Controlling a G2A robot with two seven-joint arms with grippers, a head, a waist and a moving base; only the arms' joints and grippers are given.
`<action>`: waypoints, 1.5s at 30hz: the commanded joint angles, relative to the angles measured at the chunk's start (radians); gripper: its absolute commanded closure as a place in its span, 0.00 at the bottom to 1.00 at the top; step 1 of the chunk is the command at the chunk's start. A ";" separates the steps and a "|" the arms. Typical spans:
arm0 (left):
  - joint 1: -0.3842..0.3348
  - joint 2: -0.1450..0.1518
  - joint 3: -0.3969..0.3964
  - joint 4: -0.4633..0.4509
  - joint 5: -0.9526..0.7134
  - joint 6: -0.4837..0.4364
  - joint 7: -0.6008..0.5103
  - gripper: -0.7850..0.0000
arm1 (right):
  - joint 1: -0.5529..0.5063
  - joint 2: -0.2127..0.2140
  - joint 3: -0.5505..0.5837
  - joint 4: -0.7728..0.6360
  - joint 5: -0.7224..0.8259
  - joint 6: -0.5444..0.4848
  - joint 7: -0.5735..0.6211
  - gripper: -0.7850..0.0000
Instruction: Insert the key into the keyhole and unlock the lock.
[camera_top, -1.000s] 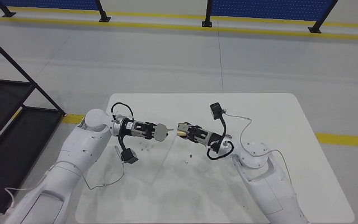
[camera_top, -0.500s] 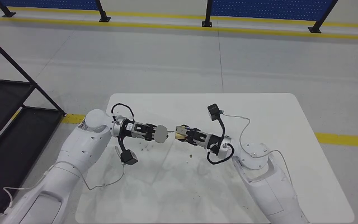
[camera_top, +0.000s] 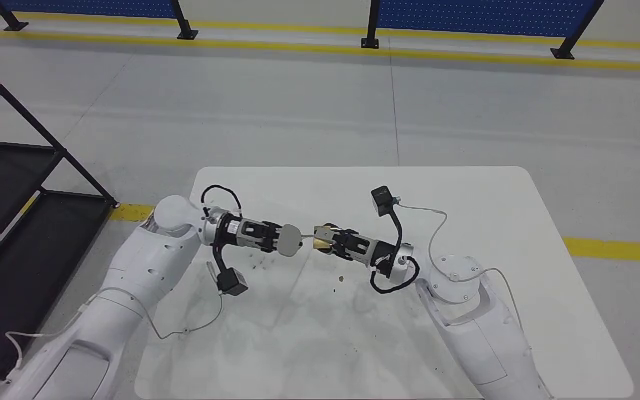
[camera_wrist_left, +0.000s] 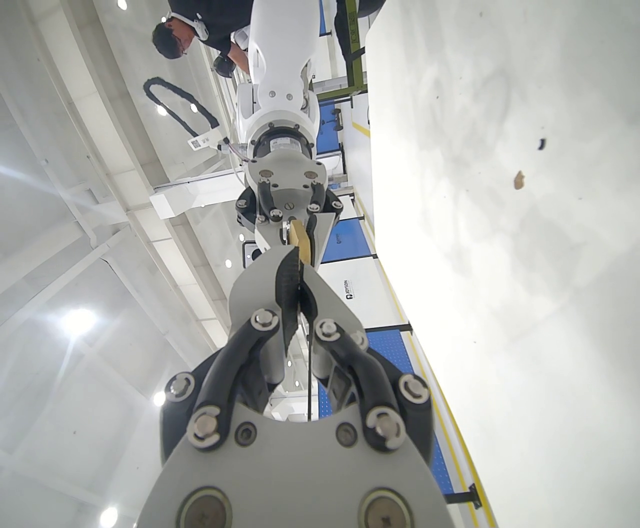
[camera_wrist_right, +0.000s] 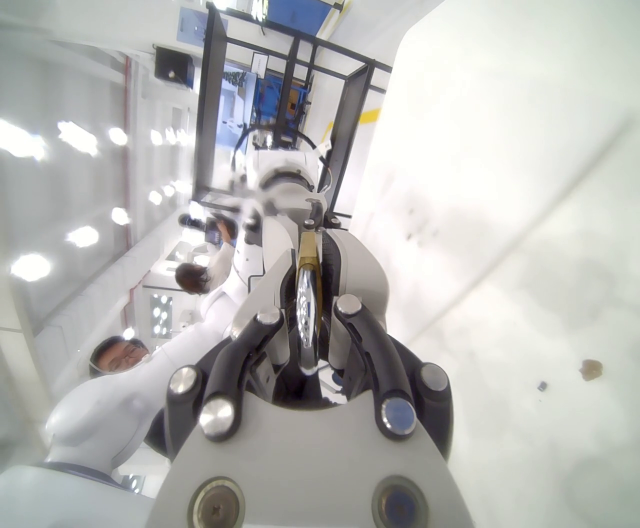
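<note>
Brass padlock (camera_top: 323, 236), top view: we log it above the white counter (camera_top: 480, 200), clamped in the right tool (camera_top: 318, 237), tip to tip with the left tool (camera_top: 296, 240). Left wrist view: left tool pinched on the key (camera_wrist_left: 301, 287), at the padlock (camera_wrist_left: 299, 240). Right wrist view: padlock (camera_wrist_right: 306, 255) between both fingers (camera_wrist_right: 335, 250).

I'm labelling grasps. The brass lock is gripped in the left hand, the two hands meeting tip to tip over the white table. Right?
Wrong hand. The brass lock is gripped in the right hand, as the right wrist view shows; the left hand pinches what looks like the key. The hands do meet tip to tip over the white table.
</note>
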 joint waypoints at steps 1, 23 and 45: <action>-0.001 0.000 0.003 -0.001 -0.001 0.000 0.000 1.00 | 0.000 0.000 0.000 0.000 0.000 0.000 0.000 1.00; -0.016 0.005 0.036 0.003 -0.008 0.013 -0.013 1.00 | 0.000 0.000 0.000 0.000 0.000 0.000 0.000 1.00; -0.045 0.001 0.077 0.016 -0.009 0.022 -0.022 1.00 | 0.000 0.000 0.000 0.000 0.000 0.000 0.000 1.00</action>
